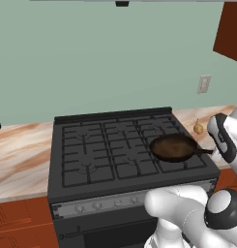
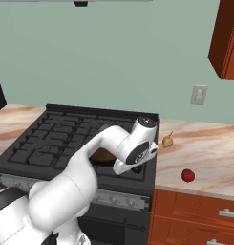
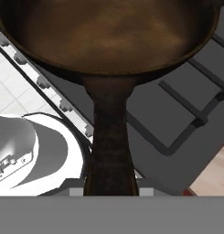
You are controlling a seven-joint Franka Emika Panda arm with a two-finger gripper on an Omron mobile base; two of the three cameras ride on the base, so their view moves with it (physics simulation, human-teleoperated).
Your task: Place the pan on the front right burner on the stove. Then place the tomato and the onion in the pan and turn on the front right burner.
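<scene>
The dark brown pan (image 1: 173, 147) sits over the front right burner (image 1: 195, 163) of the black stove (image 1: 91, 145), its thin handle pointing right. My gripper (image 1: 214, 151) is at the handle's end. In the hand view the handle (image 3: 109, 137) runs straight down between my fingertips, which sit just either side of it. The tan onion (image 2: 167, 141) lies on the counter just right of the stove. The red tomato (image 2: 187, 175) rests nearer the counter's front edge.
A silver strip of knobs (image 1: 105, 203) runs along the stove front. Marble counter (image 2: 209, 148) extends right of the stove, with a wall outlet (image 2: 198, 94) above it and a brown upper cabinet (image 2: 228, 38) at the top right. My arm (image 2: 99, 153) crosses the stove's right front.
</scene>
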